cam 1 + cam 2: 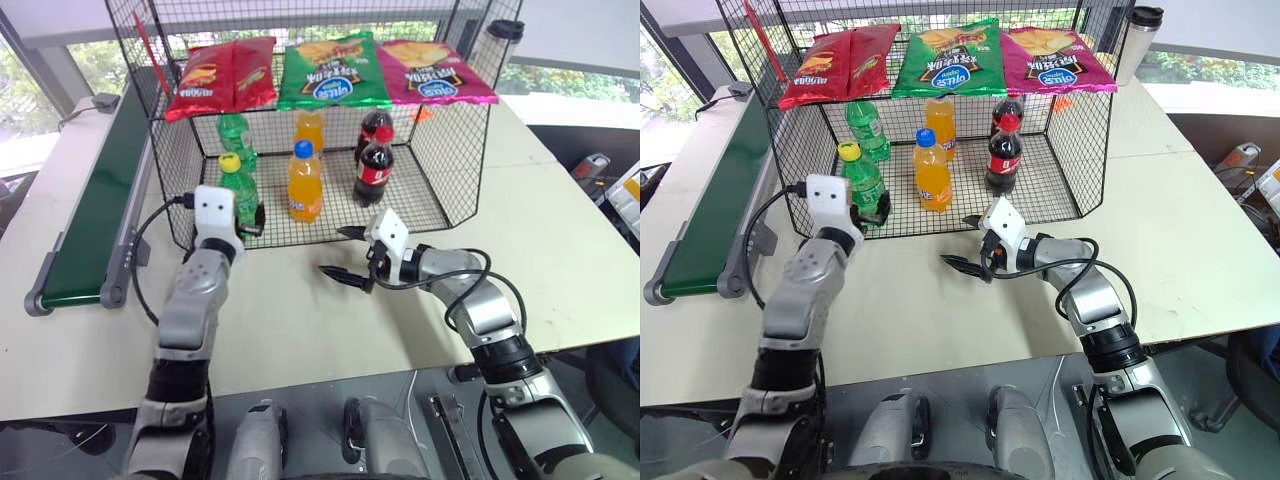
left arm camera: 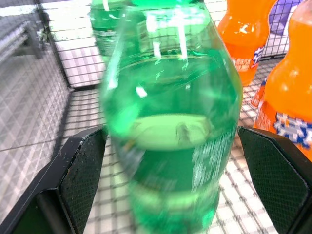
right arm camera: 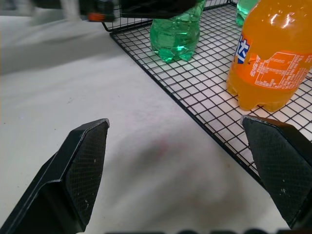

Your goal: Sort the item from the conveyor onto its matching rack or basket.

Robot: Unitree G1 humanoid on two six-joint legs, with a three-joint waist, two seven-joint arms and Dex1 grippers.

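My left gripper (image 2: pixel 170 161) has its two black fingers (image 2: pixel 80 165) spread wide on either side of the yellow-capped green bottle (image 1: pixel 238 187), and in the left wrist view there is a gap between each pad and the bottle's sides, so I read it as straddling the bottle without clamping it. That bottle stands upright on the grid floor at the near left corner of the black wire cage (image 1: pixel 455 150), just inside its open front edge. Behind it, further in, stands a second green bottle (image 1: pixel 236 136) with a green cap. To the right of the yellow-capped one is an orange soda bottle (image 1: pixel 304 183) with a blue cap, another orange bottle (image 1: pixel 310 129) behind that, and further right two dark cola bottles (image 1: pixel 373 166) with red caps, one behind the other. My right gripper (image 1: pixel 342 252) sits over the bare table (image 1: pixel 560 250) just in front of the cage, near the middle, its fingers (image 3: pixel 80 165) also spread wide with nothing between them; its wrist view looks along the tabletop to the cage's front edge and the near orange bottle. Across the top of the cage lie four snack bags: two red (image 1: pixel 222 74), one green (image 1: pixel 333 71) and one pink (image 1: pixel 434 70). The dark-green conveyor (image 1: pixel 95 215) runs along the far left side of the table, beside the cage. A steel tumbler (image 1: pixel 1138 35) stands beyond the cage's far right corner.
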